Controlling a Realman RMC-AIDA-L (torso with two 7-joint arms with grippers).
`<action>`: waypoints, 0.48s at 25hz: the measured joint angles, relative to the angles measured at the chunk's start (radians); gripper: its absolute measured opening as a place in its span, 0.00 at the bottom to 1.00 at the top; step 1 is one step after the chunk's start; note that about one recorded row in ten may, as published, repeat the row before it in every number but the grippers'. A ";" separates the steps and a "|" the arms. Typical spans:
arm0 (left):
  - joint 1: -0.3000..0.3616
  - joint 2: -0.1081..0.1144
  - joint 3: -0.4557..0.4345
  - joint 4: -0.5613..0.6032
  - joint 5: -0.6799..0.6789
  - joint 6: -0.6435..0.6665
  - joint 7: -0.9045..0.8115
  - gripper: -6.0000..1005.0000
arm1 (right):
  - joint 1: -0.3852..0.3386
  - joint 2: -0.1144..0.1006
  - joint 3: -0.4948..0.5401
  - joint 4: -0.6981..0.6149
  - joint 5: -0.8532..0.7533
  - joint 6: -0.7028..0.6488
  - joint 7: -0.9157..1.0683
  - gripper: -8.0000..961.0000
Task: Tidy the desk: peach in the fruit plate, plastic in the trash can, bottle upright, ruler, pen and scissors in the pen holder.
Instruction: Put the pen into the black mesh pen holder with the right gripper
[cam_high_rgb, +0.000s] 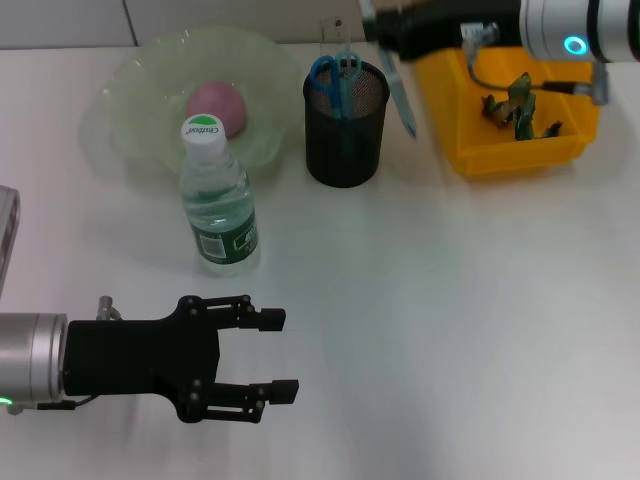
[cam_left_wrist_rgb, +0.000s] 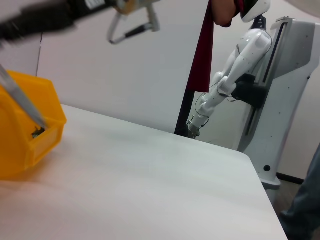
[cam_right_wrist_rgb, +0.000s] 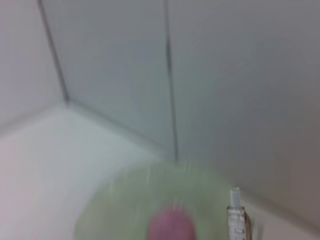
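Note:
A pink peach (cam_high_rgb: 216, 106) lies in the pale green fruit plate (cam_high_rgb: 140, 90), which also shows blurred in the right wrist view (cam_right_wrist_rgb: 115, 210). A clear water bottle (cam_high_rgb: 218, 205) with a white cap stands upright in front of the plate. The black mesh pen holder (cam_high_rgb: 345, 130) holds blue-handled scissors (cam_high_rgb: 335, 75) and a clear ruler (cam_high_rgb: 336, 35). My right gripper (cam_high_rgb: 388, 35) is at the back, shut on a grey pen (cam_high_rgb: 401, 95) that hangs between the holder and the yellow bin (cam_high_rgb: 470, 120). Crumpled plastic (cam_high_rgb: 518, 105) lies in the bin. My left gripper (cam_high_rgb: 275, 355) is open and empty near the front left.
Part of my left arm shows at the head view's left edge. In the left wrist view the yellow bin (cam_left_wrist_rgb: 25, 145) and the pen (cam_left_wrist_rgb: 22, 102) show at one side, and another white robot (cam_left_wrist_rgb: 235, 75) stands beyond the table.

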 joint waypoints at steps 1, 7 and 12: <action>0.001 0.000 -0.004 0.001 0.000 0.000 -0.002 0.78 | -0.001 0.000 0.000 0.040 0.066 0.057 -0.055 0.17; 0.005 -0.001 -0.017 0.006 -0.001 -0.003 -0.002 0.78 | 0.041 0.003 0.002 0.349 0.623 0.200 -0.581 0.19; 0.005 -0.001 -0.024 0.006 -0.002 -0.009 -0.002 0.78 | 0.088 0.003 0.008 0.582 1.119 0.152 -1.029 0.21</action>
